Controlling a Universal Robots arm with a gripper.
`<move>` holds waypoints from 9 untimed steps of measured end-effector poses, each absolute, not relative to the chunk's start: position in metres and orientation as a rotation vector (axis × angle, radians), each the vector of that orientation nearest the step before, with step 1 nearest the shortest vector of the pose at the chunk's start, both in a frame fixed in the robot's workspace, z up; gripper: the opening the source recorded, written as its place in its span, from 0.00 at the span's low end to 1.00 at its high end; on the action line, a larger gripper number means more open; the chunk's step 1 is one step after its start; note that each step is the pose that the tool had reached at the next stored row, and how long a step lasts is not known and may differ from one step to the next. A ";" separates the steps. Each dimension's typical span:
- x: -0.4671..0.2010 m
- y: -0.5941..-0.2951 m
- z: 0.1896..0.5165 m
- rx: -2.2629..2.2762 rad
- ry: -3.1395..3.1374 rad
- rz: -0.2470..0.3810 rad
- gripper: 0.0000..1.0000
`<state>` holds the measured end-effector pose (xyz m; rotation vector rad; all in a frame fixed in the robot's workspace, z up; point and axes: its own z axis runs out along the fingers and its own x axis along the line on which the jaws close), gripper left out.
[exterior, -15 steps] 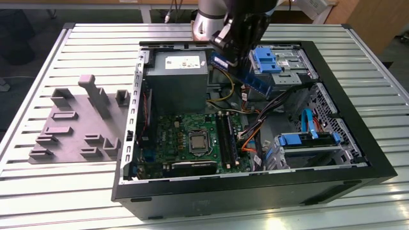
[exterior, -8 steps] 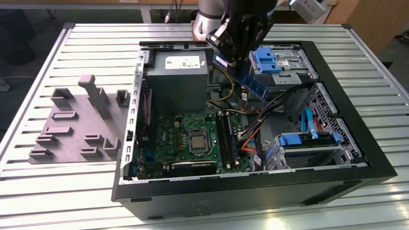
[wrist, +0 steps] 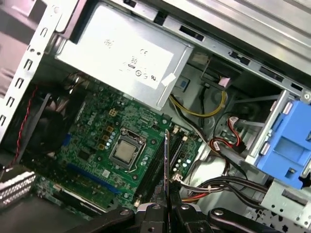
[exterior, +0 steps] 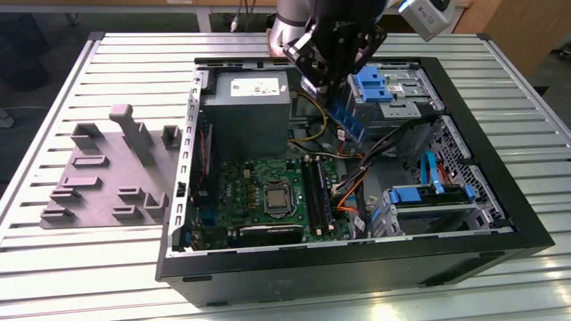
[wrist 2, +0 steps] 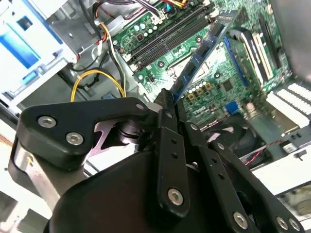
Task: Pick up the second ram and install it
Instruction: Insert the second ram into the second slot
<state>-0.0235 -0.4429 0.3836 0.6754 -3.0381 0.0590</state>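
Gripper [exterior: 323, 90] with ram [exterior: 346, 124] clamped hangs above open case [exterior: 357, 257], upper centre of exterior view. Below it: power supply [exterior: 245, 107] to exterior view's left, blue drive bay [exterior: 379, 83] to right, cables [exterior: 357, 177] strung across gap between. Free room over motherboard [exterior: 259, 190], lower centre. Black slots [wrist: 158, 162] flanked by processor socket [wrist: 127, 151] and cable bundle [wrist: 214, 182] in first wrist view. Second blue bay [exterior: 428, 197] blocks lower right. Grey fixture [exterior: 107, 174] on table [exterior: 53, 267], left, right beside case.
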 end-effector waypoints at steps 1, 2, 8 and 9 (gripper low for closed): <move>-0.024 -0.443 0.383 0.648 -3.044 0.059 0.14; -0.024 -0.443 0.383 0.621 -3.049 0.058 0.14; -0.024 -0.443 0.382 0.452 -3.077 0.056 0.14; -0.024 -0.443 0.382 0.424 -3.081 0.055 0.14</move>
